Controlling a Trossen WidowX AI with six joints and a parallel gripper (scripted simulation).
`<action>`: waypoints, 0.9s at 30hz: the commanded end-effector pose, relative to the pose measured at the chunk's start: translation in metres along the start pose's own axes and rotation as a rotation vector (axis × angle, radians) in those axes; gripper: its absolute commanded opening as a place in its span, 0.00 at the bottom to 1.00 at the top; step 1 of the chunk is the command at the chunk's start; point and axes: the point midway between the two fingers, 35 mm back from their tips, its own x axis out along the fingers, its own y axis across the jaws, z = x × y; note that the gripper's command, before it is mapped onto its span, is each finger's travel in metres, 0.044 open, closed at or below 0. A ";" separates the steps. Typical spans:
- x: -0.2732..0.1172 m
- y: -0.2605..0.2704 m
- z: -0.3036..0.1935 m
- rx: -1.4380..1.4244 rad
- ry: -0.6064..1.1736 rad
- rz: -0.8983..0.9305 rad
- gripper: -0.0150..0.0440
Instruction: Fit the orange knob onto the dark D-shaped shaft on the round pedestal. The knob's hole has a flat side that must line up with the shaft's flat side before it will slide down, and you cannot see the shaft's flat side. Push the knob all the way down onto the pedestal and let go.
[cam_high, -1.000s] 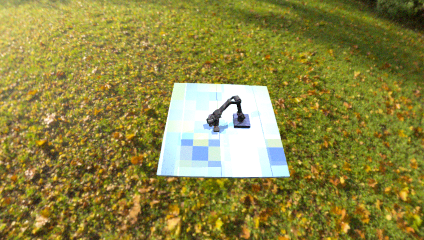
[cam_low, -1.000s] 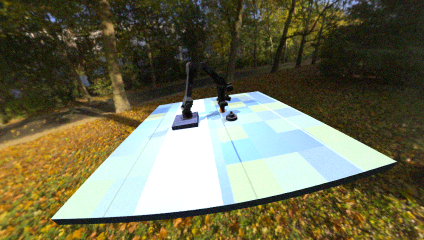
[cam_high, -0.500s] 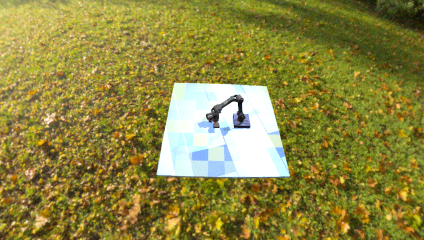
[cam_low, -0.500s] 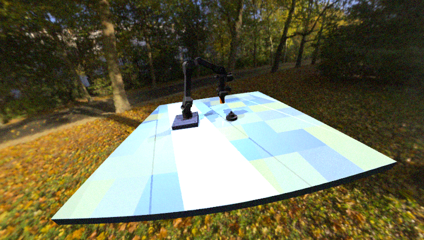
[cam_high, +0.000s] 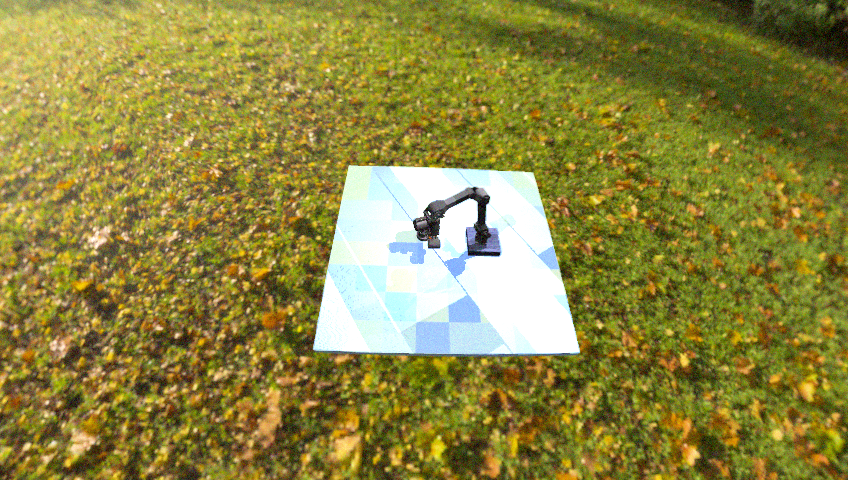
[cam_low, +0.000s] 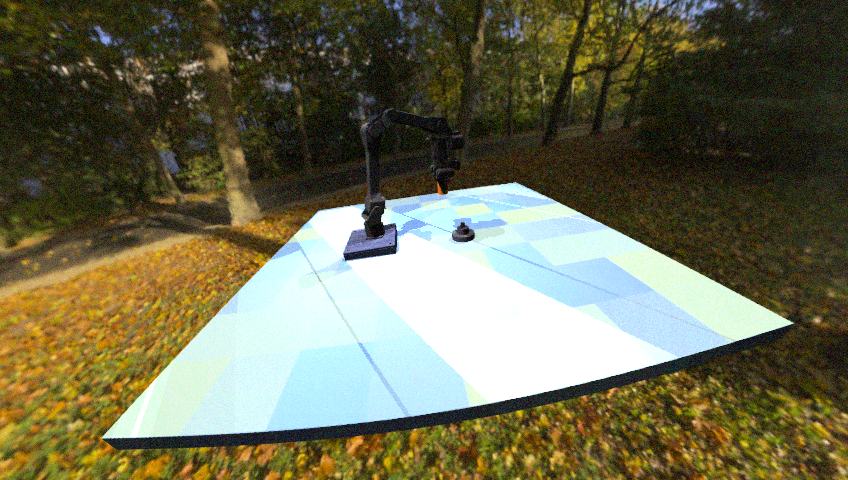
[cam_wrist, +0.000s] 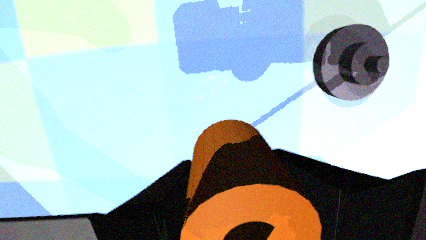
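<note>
My gripper (cam_high: 433, 243) (cam_low: 443, 182) (cam_wrist: 232, 163) is shut on the orange knob (cam_low: 441, 189) (cam_wrist: 250, 202), which hangs above the table. In the wrist view the knob's near end shows part of a dark hole, cut off by the frame's bottom edge. The dark round pedestal (cam_low: 462, 236) (cam_wrist: 332, 86) stands on the table, to the upper right of the knob in the wrist view. Its shaft (cam_low: 462, 224) (cam_wrist: 381, 64) points up and is bare. The shaft's flat side cannot be made out. I cannot make out the pedestal in the top view.
The arm's dark base (cam_high: 483, 242) (cam_low: 370, 242) stands on the patterned table (cam_high: 380, 333) (cam_low: 505, 333). The arm's shadow (cam_high: 407, 249) (cam_wrist: 220, 45) falls on the table. Grass with leaves lies beyond the table's edges.
</note>
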 end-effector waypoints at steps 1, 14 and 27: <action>0.001 -0.010 0.005 0.003 -0.004 0.000 0.25; 0.013 -0.046 0.019 0.004 -0.006 -0.002 0.25; 0.026 -0.085 0.029 0.002 -0.007 -0.005 0.25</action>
